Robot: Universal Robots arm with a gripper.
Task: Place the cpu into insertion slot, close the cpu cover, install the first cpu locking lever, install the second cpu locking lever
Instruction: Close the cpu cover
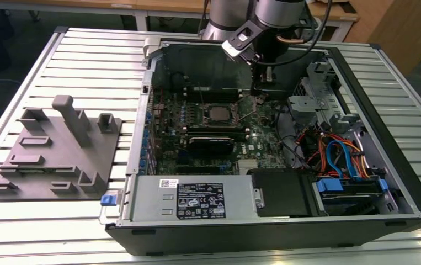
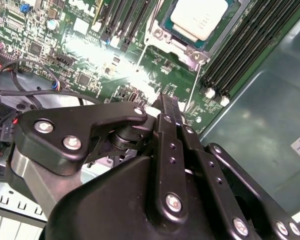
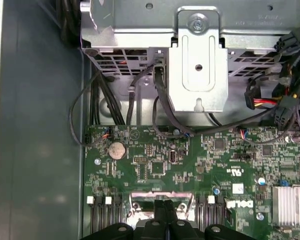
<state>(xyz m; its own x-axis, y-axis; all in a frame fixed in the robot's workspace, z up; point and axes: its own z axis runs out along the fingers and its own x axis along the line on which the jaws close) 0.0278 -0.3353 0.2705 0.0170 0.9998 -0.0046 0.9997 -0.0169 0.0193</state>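
One cpu: flat beneath cpu cover, for clamping.
locking lever: standing free, unlatched.
end effector: fingers together, empty, near lever, apparently to push.

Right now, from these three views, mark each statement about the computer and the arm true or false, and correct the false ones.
1. The cpu lies in the insertion slot. True.
2. The gripper holds the cpu. False: its fingers are shut on nothing, apart from the cpu.
3. A grey fixture tray stands on the exterior view's left of the computer case. True.
4. The computer case is closed up. False: its side is open and the motherboard shows.
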